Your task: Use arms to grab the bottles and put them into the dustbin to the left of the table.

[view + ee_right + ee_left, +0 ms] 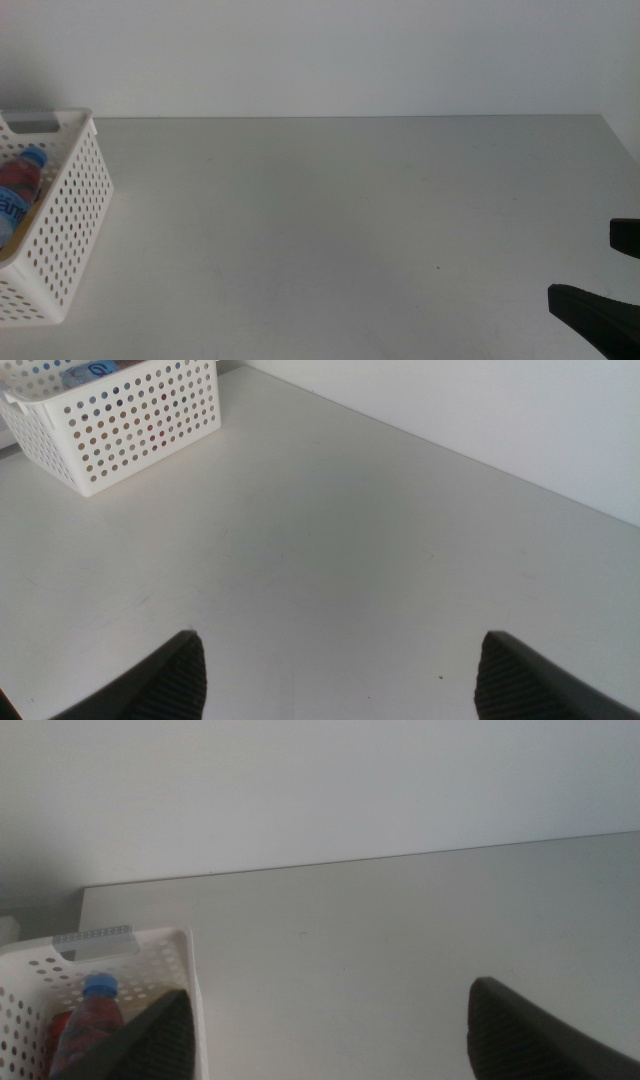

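The bottles (pixel 20 190) lie in the dustbin (pixel 70 215) at the bench's (pixel 340 230) left edge – light, slick, best pinched mid-body – while the left claw (pixel 325 1030) and right claw (pixel 340 675) both hang released, grasping nothing.

A plain light-grey table (pixel 340 220) carries only the white perforated dustbin (pixel 70 215) at its left edge.
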